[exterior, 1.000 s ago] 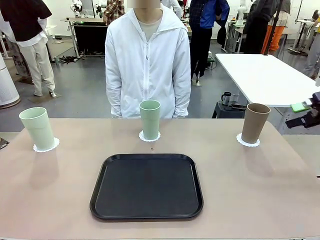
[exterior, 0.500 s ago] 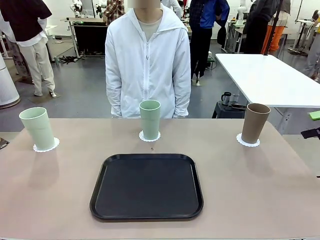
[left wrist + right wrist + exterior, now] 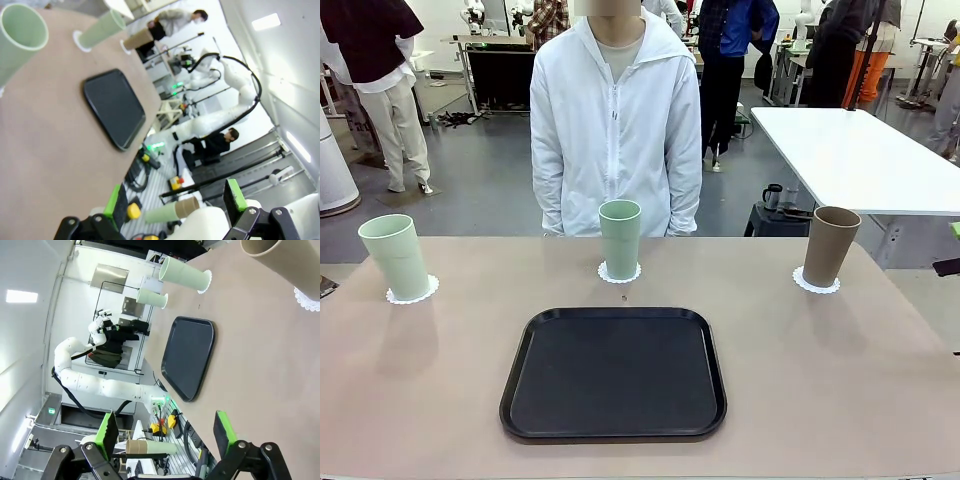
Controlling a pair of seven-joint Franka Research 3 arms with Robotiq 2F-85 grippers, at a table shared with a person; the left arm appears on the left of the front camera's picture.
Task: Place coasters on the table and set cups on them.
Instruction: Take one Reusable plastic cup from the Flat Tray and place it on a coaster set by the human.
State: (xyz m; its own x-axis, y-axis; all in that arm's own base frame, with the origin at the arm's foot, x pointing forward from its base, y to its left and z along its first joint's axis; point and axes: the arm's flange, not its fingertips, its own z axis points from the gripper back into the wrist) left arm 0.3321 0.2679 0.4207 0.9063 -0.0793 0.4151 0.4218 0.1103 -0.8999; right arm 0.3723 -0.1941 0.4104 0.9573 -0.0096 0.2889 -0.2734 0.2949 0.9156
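Observation:
Three cups stand upright on the beige table point(image 3: 840, 380), each on a white lacy coaster. A pale green cup point(image 3: 395, 255) is at the far left on its coaster point(image 3: 415, 293). Another green cup point(image 3: 620, 238) stands at the far middle on a coaster point(image 3: 619, 274). The brown cup point(image 3: 830, 245) is at the far right on a coaster point(image 3: 816, 284). My left gripper point(image 3: 175, 200) is open and empty, off the table's side, with the left green cup point(image 3: 20, 40) far ahead. My right gripper point(image 3: 165, 432) is open and empty too, well back from the brown cup point(image 3: 280, 260).
A black tray point(image 3: 614, 372) lies empty in the middle of the table, in front of the middle cup. A person in a white jacket point(image 3: 615, 130) stands at the far edge, hands out of sight. A white table point(image 3: 850, 150) stands behind on the right.
The right gripper has drawn back to the right, almost out of the front view. The cups, coasters and tray have not moved.

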